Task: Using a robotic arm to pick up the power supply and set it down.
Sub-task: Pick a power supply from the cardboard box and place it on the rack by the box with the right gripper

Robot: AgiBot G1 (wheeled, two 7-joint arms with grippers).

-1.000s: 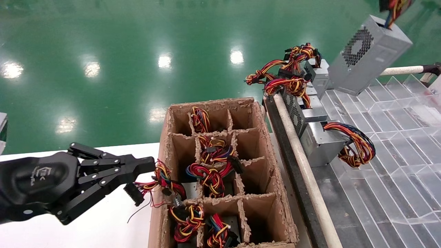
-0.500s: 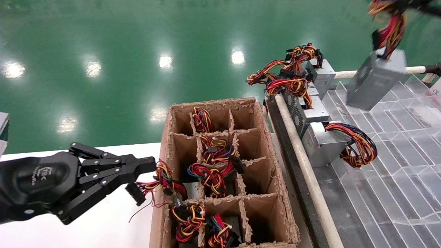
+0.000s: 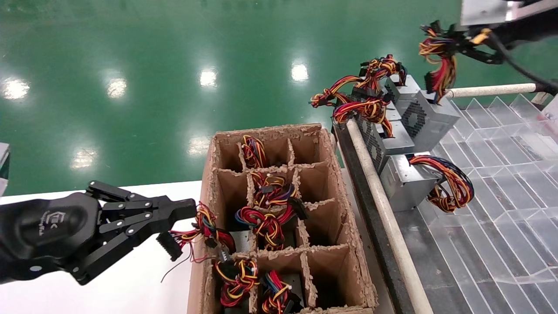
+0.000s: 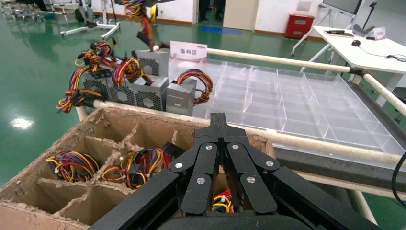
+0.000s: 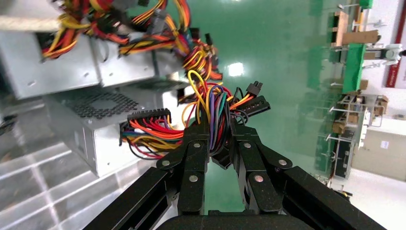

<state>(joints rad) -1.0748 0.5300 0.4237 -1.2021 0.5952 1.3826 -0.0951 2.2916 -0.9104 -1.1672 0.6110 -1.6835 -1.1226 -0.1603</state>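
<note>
The power supply, a grey box with a perforated grille, hangs tilted by its coloured wire bundle. Its lower end is down among other supplies at the tray's far left corner. My right gripper is above it at the top right, shut on that bundle. In the right wrist view the wires run between the right gripper's fingers, with the power supply beyond. My left gripper is shut on nothing, its tip beside loose wires at the crate's left wall. In its own view the left gripper's jaws are pressed together.
A brown cardboard crate with dividers holds several wired supplies. To its right a white rail borders a clear compartment tray. More grey supplies stand along the tray's left edge. A white table lies under my left arm.
The right gripper has come down and leftward into view. The hanging power supply dropped from the top right to the row of supplies at the tray's corner. The left arm stayed still.
</note>
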